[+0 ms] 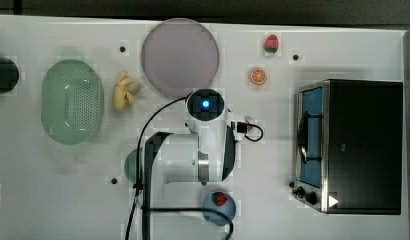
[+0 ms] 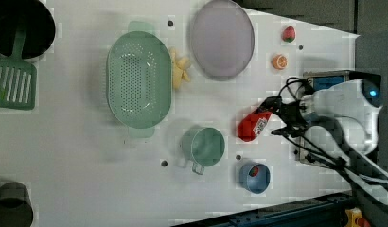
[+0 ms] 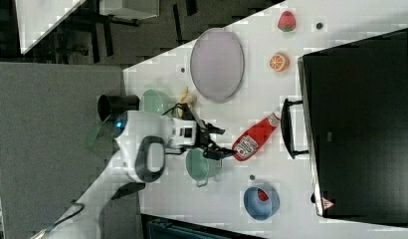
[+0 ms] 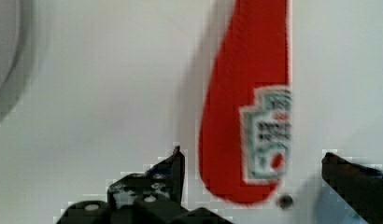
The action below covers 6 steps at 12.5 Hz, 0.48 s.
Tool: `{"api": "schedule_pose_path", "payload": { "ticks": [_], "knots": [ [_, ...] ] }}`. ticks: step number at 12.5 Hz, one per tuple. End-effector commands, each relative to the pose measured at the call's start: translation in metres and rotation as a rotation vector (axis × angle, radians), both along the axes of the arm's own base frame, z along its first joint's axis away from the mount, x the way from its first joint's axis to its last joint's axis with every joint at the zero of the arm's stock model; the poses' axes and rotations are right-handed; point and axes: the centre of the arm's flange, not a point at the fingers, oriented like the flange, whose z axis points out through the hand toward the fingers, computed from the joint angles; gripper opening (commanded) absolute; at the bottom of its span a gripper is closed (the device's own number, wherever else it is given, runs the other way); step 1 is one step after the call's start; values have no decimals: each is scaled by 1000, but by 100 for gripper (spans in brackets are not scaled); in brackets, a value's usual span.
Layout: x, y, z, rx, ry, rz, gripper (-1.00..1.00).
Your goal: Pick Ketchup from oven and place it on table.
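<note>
Ketchup point(image 3: 252, 140) is seen lying on its side on the table point(image 3: 291, 209), just in front of the oven point(image 3: 358, 124), its white cap toward the oven's dark handle point(image 3: 291, 128). The gripper point(image 4: 252, 179) is spread wide, one finger on either side of the bottle's base; contact appears absent, though the wrist view is blurred. A blue bowl point(image 3: 260, 201) holding a small red fruit and a green cup point(image 3: 202, 165) are noted near the oven's front.
</note>
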Motion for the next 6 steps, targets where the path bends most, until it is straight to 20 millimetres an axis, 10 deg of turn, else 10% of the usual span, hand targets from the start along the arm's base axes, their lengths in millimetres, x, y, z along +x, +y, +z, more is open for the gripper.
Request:
{"api": "schedule_pose_path", "payload": {
  "ticks": [1,3,6],
  "knots": [
    [44,-15,162,46,-182,-80,100],
    [58,-16,261,53,-226,-78,100],
    [60,-15,307,53,-216,-76,100]
  ]
}}
